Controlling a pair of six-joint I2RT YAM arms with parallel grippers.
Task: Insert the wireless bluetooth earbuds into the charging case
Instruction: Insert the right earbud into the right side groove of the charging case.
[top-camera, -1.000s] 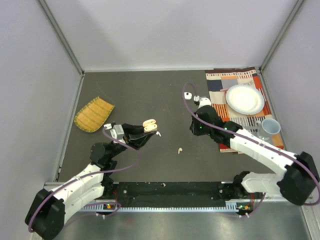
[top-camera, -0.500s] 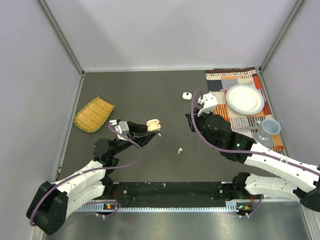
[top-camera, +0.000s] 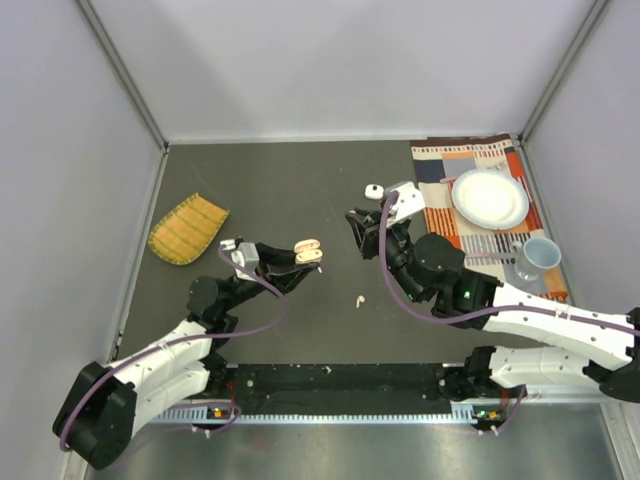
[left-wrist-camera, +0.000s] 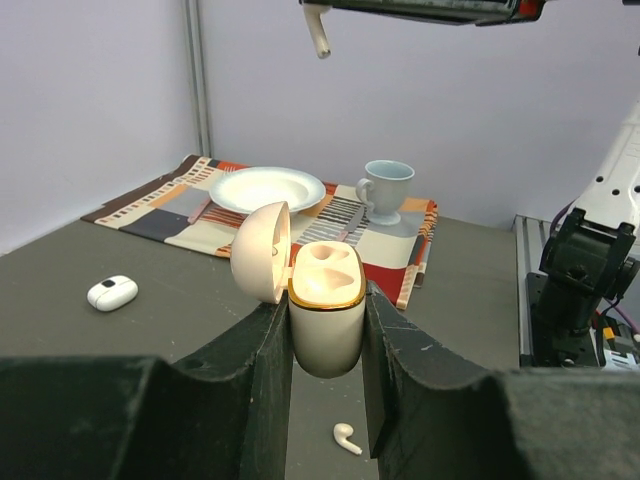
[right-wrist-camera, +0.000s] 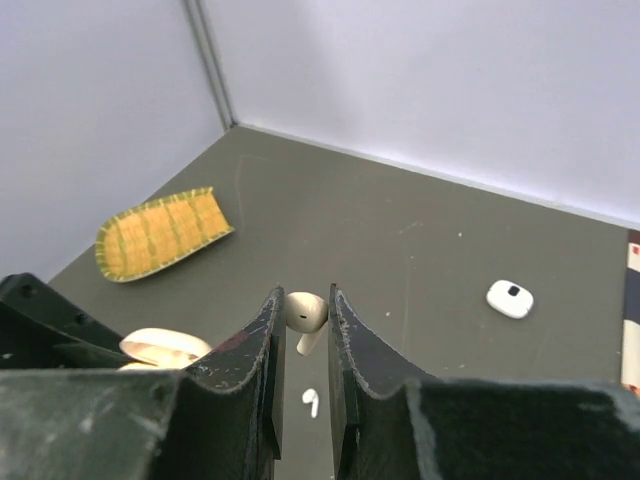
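My left gripper (top-camera: 296, 258) is shut on an open peach-pink charging case (top-camera: 307, 250) and holds it upright above the table. In the left wrist view the case (left-wrist-camera: 325, 310) sits between the fingers with its lid (left-wrist-camera: 262, 252) swung left and both sockets empty. My right gripper (top-camera: 357, 223) is shut on a pale earbud (right-wrist-camera: 305, 312), stem pointing down, up in the air to the right of the case. That earbud also shows in the left wrist view (left-wrist-camera: 318, 30). Another earbud (top-camera: 359, 299) lies on the table. A closed white case (top-camera: 374, 191) lies farther back.
A yellow woven mat (top-camera: 187, 228) lies at the left. A striped placemat (top-camera: 470, 160) at the back right carries a white plate (top-camera: 489, 197) and a pale blue mug (top-camera: 540, 256). Grey walls enclose the table.
My right gripper has swung left and up from beside the white case toward the open case, earbud in its jaws. My left gripper moved the case slightly right, then held still.
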